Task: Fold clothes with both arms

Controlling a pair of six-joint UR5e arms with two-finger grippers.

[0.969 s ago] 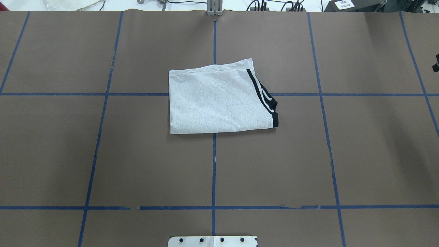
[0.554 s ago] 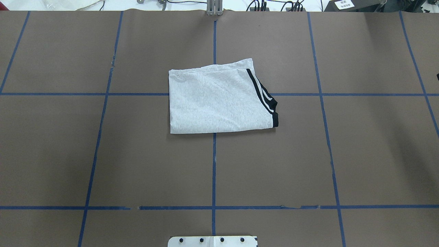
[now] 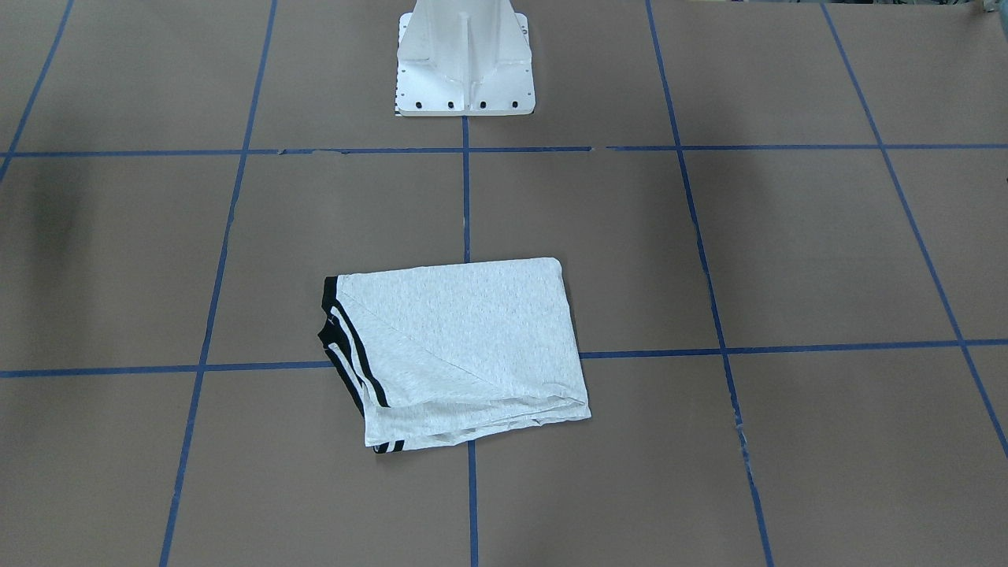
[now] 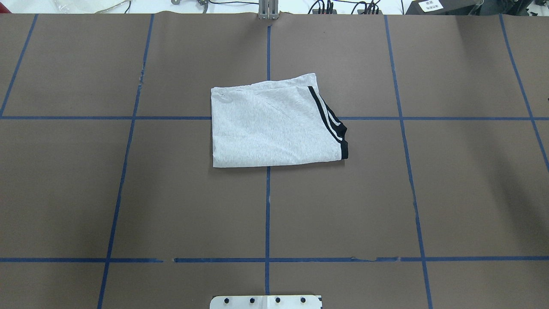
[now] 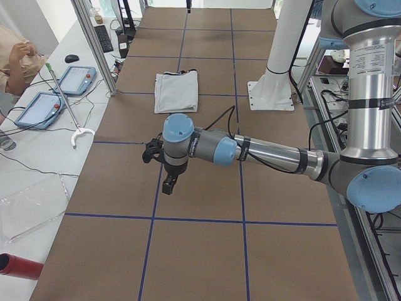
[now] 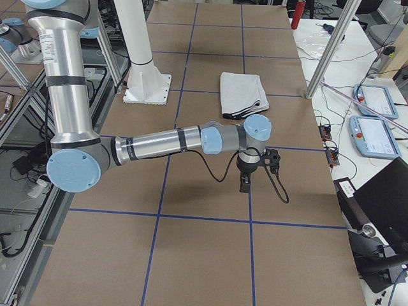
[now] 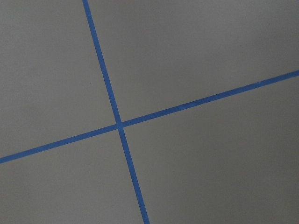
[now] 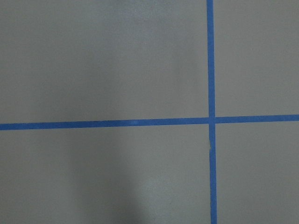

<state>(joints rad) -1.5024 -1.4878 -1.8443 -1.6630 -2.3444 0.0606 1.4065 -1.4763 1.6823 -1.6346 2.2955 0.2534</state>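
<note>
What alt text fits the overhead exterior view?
A light grey T-shirt, folded into a rough rectangle with black stripes along its right edge, lies at the centre of a brown table marked with a blue tape grid. A white base plate shows at the bottom edge.

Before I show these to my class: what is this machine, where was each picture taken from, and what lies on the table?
It is a robot: two jointed metal arms with a white pedestal as base. Two pictures look down on the brown table, one from behind the robot, one facing it; both show a grey T-shirt, folded into a rough rectangle, black stripes at one edge. Two side pictures show the left arm and the right arm stretched over bare table, away from the shirt. Nothing shows in the left claw or the right claw; whether they are open or shut I cannot tell. The last two, from wrist cameras, show only blue tape lines.
</note>
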